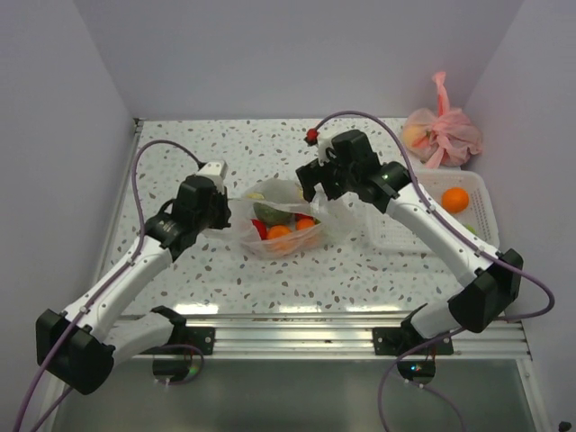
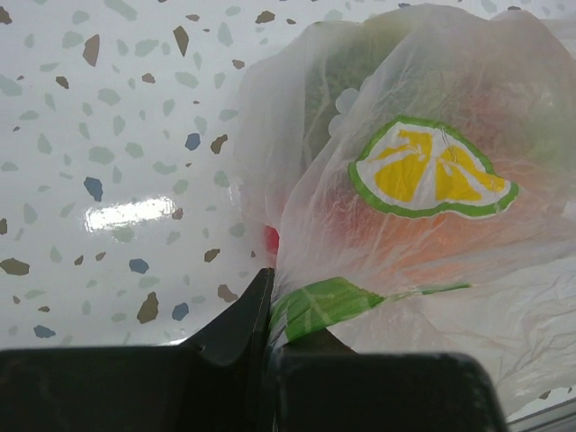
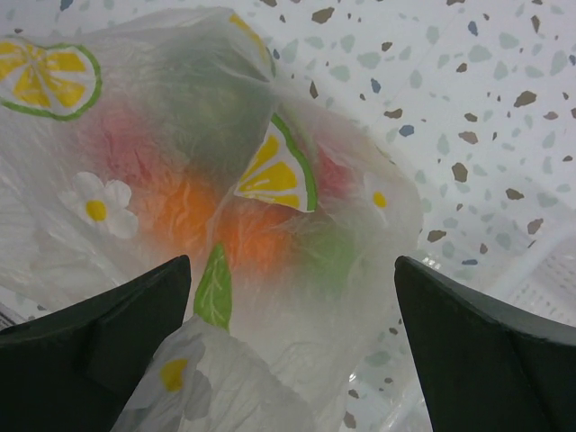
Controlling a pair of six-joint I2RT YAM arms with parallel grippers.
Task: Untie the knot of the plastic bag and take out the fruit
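The plastic bag [image 1: 286, 216] lies mid-table, thin and clear with lemon-slice, leaf and flower prints. Fruit [image 1: 279, 230] shows through it: orange, red and a dull green piece. My left gripper [image 1: 225, 209] is at the bag's left edge. In the left wrist view it [image 2: 273, 304] is shut on a fold of the bag [image 2: 414, 234] film by a green leaf print. My right gripper [image 1: 315, 187] hovers over the bag's right side. It [image 3: 292, 263] stands wide open, with bunched bag [image 3: 270, 225] plastic rising between its fingers [image 3: 135, 324]. I cannot pick out the knot.
A pink bag [image 1: 441, 133] with fruit sits in the back right corner. A white basket [image 1: 475, 216] beside the right arm holds an orange [image 1: 455, 200]. Walls close in the table on the left, back and right. A metal rail [image 1: 288, 328] runs along the near edge.
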